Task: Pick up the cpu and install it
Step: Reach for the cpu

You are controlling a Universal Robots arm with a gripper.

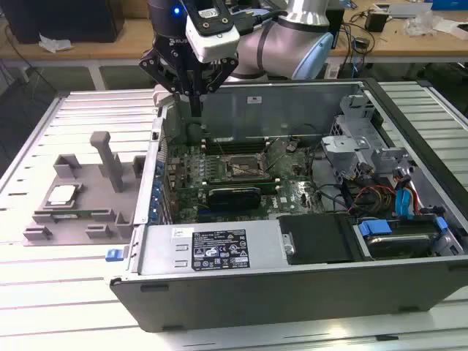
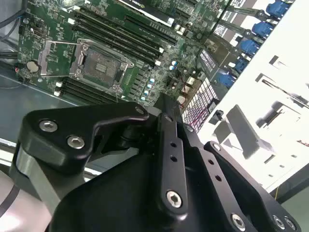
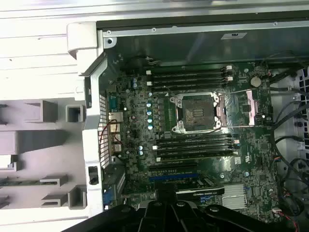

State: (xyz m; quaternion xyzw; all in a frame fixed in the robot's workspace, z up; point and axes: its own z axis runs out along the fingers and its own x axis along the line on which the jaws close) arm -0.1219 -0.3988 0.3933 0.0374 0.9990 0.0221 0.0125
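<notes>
The arm (image 1: 292, 36) holds its claw (image 1: 196, 110) pointing straight down, closed

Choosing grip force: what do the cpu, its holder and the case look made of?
The cpu: shiny silver top, likely metal, with a thin pale rim. The holder: matte, uniform grey, probably plastic, perhaps printed. The case: flat grey sheet with folded edges, likely steel.
</notes>
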